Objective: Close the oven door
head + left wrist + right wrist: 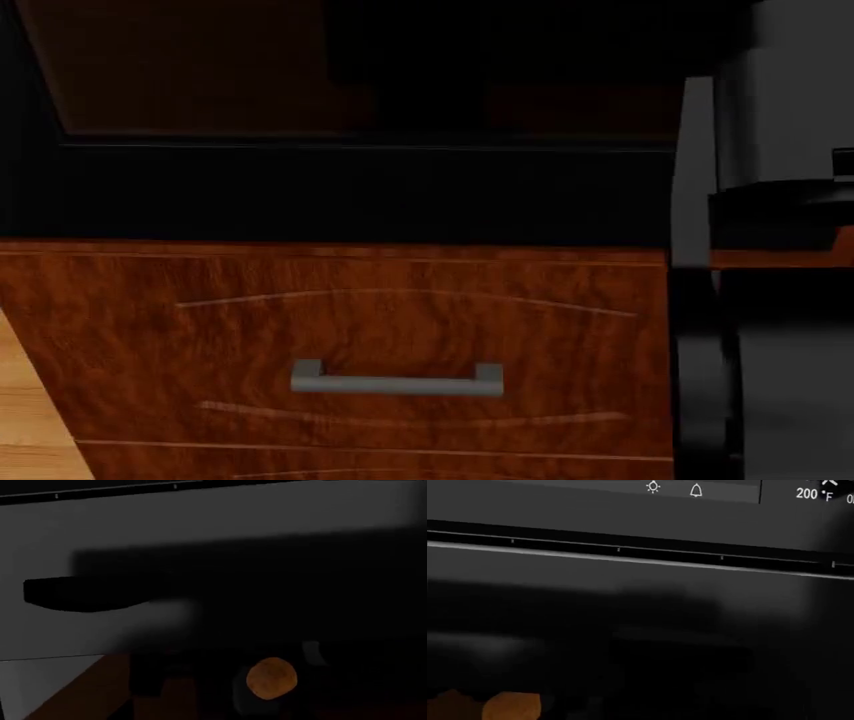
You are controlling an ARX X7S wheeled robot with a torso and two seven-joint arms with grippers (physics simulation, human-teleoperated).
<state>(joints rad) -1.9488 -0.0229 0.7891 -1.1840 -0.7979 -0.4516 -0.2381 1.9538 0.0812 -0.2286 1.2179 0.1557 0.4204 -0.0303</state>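
In the head view, a red-brown wooden drawer point(347, 350) filled the lower half of the frame, with a short grey handle point(396, 379) just below its middle. Above it ran a wide black band, and above that, across the top of the frame, lay a dark pane with a faint red-brown tint that looked like the oven door point(334, 70); whether it stood open or shut could not be told from this angle. At the right edge a black upright robot part point(701, 300) crossed the frame from top to bottom, with a grey surface behind it. A strip of pale wood floor point(27, 420) showed at the lower left.

In the left wrist view, a grey surface filled the upper half, and a dark elongated shape point(87, 594) sat at the middle left, too shadowed to name. An orange round thing point(271, 678) glowed at the lower centre, among black shapes.

In the right wrist view, a black panel point(627, 500) with white icons and a "200 F" display point(814, 494) ran along the top, a thin light seam beneath it. Everything below was nearly black, save orange patches point(510, 706) at the lower left.

Neither gripper showed in any view, so their grip could not be told.
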